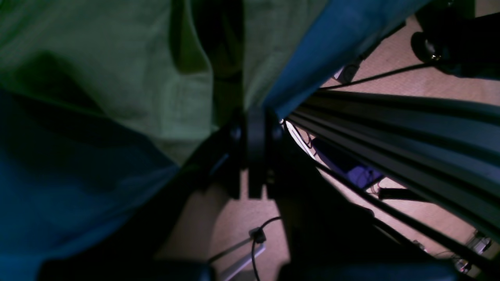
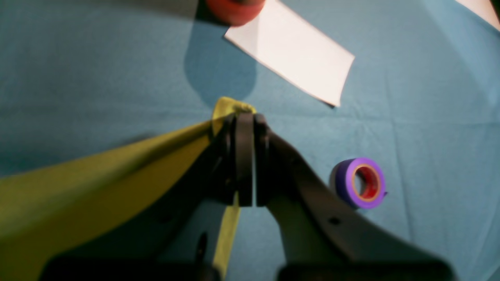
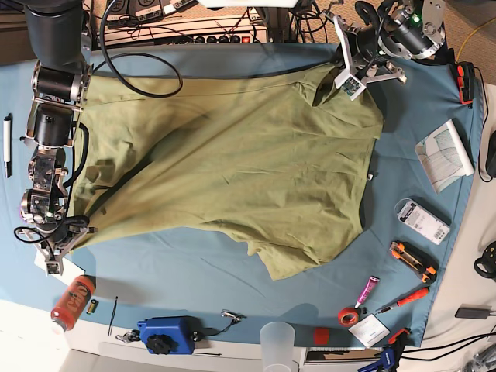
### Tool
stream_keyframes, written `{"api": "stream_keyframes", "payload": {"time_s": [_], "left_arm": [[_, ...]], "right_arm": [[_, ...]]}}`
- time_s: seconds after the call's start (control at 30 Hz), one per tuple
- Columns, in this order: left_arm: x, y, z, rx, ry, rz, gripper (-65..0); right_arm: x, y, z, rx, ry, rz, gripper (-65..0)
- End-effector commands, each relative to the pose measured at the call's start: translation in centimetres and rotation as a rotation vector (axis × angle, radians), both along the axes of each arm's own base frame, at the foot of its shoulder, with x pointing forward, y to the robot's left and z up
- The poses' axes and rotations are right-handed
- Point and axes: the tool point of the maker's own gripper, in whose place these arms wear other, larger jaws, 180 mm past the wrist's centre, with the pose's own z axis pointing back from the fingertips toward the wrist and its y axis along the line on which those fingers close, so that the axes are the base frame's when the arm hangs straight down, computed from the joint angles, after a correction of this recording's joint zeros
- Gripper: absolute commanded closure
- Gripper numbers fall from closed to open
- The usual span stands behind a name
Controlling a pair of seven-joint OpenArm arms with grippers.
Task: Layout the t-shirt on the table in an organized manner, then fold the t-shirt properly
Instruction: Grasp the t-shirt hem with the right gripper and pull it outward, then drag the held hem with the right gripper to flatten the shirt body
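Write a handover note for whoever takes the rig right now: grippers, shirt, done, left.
Left gripper: shut on the t-shirt at its far edge, by the table edge.
Right gripper: shut on the shirt's opposite end, lifted slightly off the cloth.
Shirt: stretched between both arms across the table, still wrinkled, one sleeve trailing toward the near side.
Done: both ends gripped, shirt mostly spread.
Left: lay it flat, smooth it, release, then do all folds.
Note: purple tape roll and white paper lie near the right gripper.
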Motion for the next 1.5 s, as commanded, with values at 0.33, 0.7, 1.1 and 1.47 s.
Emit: {"api": "stream_keyframes", "payload": {"time_s": [0.33,0.7,1.1,1.47], "left_arm": [[0.2,0.2,0.5,-0.005,-0.004,0.042,-29.3],[-1.3,0.6,-0.2,0.024,0.06,0.034,0.0],[-2.0,2.7,-1.1,0.132,0.071,0.097,0.0],[-1.6,2.5,-0.9,0.118,0.049,0.1,-2.6]], "right_arm": [[0.7,-0.8,2.1,-0.016,-0.033,-0.025,0.0],[1.1,-2.0,3.6,-0.093,-0.096,-0.047,0.0],[0.9,-2.9,4.0,-0.132,-0.111,-0.09,0.0],[0.4,-2.8,3.0,-0.112,-0.051,-0.098,-9.9]]}}
